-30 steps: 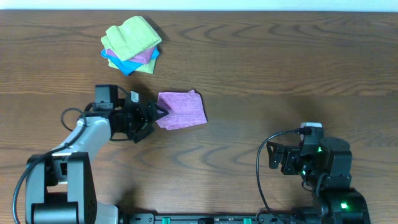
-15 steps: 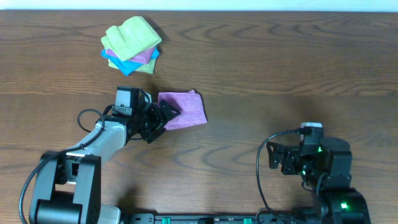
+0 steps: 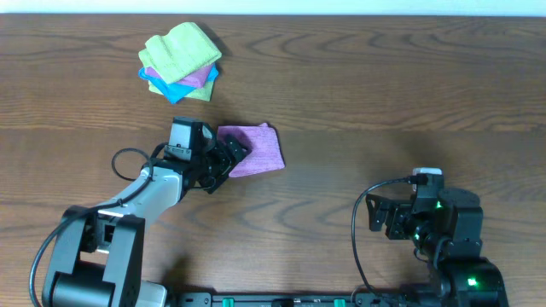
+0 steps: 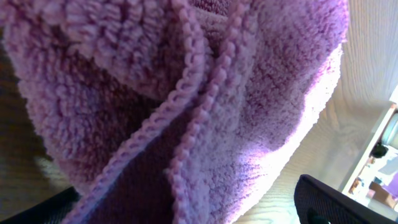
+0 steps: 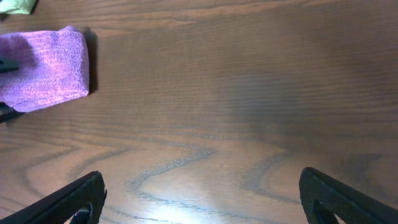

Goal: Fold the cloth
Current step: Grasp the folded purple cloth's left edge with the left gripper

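Observation:
The folded purple cloth (image 3: 258,149) lies on the wooden table left of centre. My left gripper (image 3: 229,156) is at the cloth's left edge, its fingers spread over that edge. In the left wrist view the cloth (image 4: 249,93) fills the frame, with its layered hems showing. The dark fingertips of the left gripper (image 4: 186,208) stand wide apart on either side of it, so it is open. My right gripper (image 3: 375,215) is open and empty near the front right. The right wrist view shows its open jaws (image 5: 202,199) over bare wood and the cloth (image 5: 43,68) far off.
A stack of folded cloths (image 3: 181,61), green, pink and blue, lies at the back left of the table (image 3: 384,102). A corner of it shows at the top left of the right wrist view (image 5: 15,5).
My left gripper has moved right along the table, from just left of the purple cloth to over its left edge. The right arm has not moved.

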You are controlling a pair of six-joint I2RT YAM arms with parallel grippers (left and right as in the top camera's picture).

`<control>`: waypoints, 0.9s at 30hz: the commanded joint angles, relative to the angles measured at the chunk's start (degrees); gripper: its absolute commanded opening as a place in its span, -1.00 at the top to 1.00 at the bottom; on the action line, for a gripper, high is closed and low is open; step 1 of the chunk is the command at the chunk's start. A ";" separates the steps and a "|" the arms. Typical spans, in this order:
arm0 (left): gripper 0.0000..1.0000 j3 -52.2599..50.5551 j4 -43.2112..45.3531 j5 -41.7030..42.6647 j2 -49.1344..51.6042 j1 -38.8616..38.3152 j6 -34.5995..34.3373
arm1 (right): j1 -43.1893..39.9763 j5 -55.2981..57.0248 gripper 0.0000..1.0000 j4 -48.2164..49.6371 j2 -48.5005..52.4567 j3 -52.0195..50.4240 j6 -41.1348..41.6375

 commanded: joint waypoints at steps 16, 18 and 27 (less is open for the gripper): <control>0.70 -0.09 8.07 -3.93 6.86 -2.89 -1.62 | -0.42 0.52 -0.99 0.00 -0.28 -0.28 0.61; 0.87 -0.07 9.84 -2.95 6.86 -2.89 -1.55 | -0.42 0.52 -0.98 0.00 -0.28 -0.28 0.61; 0.89 11.58 12.50 4.57 6.64 -2.86 -0.31 | -0.42 0.52 -0.99 0.00 -0.28 -0.26 0.61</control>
